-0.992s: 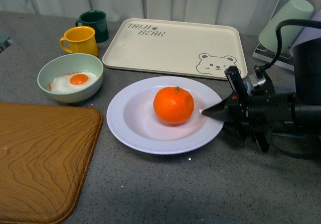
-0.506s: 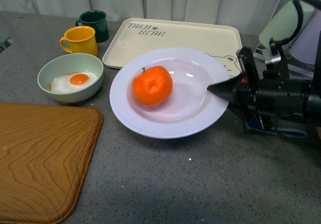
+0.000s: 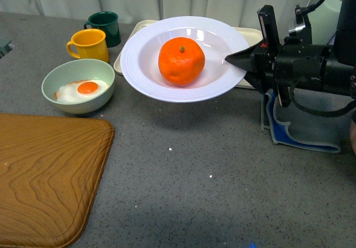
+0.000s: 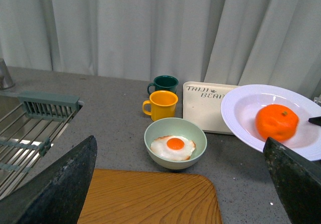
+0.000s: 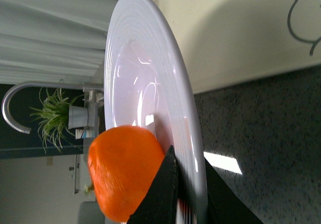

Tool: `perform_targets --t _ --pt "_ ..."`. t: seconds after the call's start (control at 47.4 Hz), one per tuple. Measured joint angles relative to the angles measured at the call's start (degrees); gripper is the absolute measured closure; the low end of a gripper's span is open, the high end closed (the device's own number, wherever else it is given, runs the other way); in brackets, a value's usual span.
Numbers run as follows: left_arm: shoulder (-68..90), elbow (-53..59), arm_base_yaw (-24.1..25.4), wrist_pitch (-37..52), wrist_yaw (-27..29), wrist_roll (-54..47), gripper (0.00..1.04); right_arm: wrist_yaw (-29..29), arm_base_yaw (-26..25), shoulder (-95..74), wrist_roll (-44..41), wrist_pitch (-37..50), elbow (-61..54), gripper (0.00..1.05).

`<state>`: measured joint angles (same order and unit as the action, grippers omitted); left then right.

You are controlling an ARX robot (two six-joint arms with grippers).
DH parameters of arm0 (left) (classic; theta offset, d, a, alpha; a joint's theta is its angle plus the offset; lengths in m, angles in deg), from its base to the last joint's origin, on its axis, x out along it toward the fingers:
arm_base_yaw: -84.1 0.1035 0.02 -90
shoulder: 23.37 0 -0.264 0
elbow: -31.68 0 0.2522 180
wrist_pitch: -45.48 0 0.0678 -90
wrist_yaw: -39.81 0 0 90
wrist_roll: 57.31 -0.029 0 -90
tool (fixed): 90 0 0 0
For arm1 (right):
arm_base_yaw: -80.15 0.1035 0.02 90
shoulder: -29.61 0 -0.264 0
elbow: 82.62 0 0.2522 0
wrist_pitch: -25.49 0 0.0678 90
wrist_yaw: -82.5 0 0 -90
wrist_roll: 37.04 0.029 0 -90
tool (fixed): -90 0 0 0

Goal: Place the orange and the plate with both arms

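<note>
The right tool point(image 3: 236, 59) clamps the rim of the plate point(image 3: 139, 56), tilted off the table point(image 3: 222, 175), orange point(image 3: 181, 61) inside; the tray point(image 3: 250, 35) is mostly hidden behind it. The left tool point(image 4: 179, 139) gapes wide, empty.

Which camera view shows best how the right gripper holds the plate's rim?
The right wrist view: up close, the right gripper has one finger on each side of the plate rim. The front view shows this grip smaller, from the side. The left wrist view shows only one fingertip.

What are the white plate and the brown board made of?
The white plate looks like glazed ceramic or hard plastic: smooth, with shiny glints. The brown board looks like wood, or a wood print: wavy grain lines, matte.
</note>
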<state>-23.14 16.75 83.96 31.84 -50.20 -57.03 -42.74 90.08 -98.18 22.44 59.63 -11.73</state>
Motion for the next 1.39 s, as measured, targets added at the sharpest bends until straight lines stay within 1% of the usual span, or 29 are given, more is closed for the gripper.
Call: perform_targets --t 0.19,0.464,0.654,0.738,0.759,0.781,0.802,0.844,0.886,1.097,1.181,1.224,1.287,1.35,1.371,1.392 --pt "0.0 0.0 0.0 0.0 0.0 0.0 0.07 1.5 0.0 -4.5 0.6 -6.3 9.0 1.02" --pt "0.0 0.0 0.0 0.0 0.0 0.0 0.07 3.3 0.0 -13.5 0.2 -15.5 27.3 1.02" --pt "0.0 0.0 0.0 0.0 0.0 0.0 0.07 5.5 0.4 -20.4 0.1 -22.9 38.8 1.02" --pt "0.0 0.0 0.0 0.0 0.0 0.0 0.07 6.9 0.6 -22.2 -0.4 -25.3 41.7 1.02" --pt "0.0 0.0 0.0 0.0 0.0 0.0 0.07 7.4 0.6 -22.5 -0.8 -25.6 42.1 1.0" --pt "0.0 0.0 0.0 0.0 0.0 0.0 0.07 8.0 0.7 -22.8 -0.9 -26.3 42.6 0.94" --pt "0.0 0.0 0.0 0.0 0.0 0.0 0.07 8.2 0.7 -22.8 -1.2 -26.5 42.6 0.92" --pt "0.0 0.0 0.0 0.0 0.0 0.0 0.07 8.4 0.7 -22.9 -1.6 -26.8 42.7 0.84" --pt "0.0 0.0 0.0 0.0 0.0 0.0 0.07 8.5 0.8 -22.9 -2.2 -26.8 42.6 0.8" --pt "0.0 0.0 0.0 0.0 0.0 0.0 0.07 12.2 0.8 -20.7 -6.0 -23.6 38.3 0.51" --pt "0.0 0.0 0.0 0.0 0.0 0.0 0.07 14.5 0.8 -18.7 -10.0 -23.7 35.6 0.41" --pt "0.0 0.0 0.0 0.0 0.0 0.0 0.07 16.3 0.8 -16.9 -12.6 -23.6 33.7 0.34" --pt "0.0 0.0 0.0 0.0 0.0 0.0 0.07 19.2 0.8 -13.0 -17.7 -23.0 30.1 0.19" --pt "0.0 0.0 0.0 0.0 0.0 0.0 0.07 21.5 0.8 -9.2 -22.5 -21.3 26.8 0.08" --pt "0.0 0.0 0.0 0.0 0.0 0.0 0.07 22.3 0.8 -7.9 -24.0 -20.7 25.7 0.08" --pt "0.0 0.0 0.0 0.0 0.0 0.0 0.07 26.4 1.0 -6.6 -27.7 -16.7 23.5 0.11"
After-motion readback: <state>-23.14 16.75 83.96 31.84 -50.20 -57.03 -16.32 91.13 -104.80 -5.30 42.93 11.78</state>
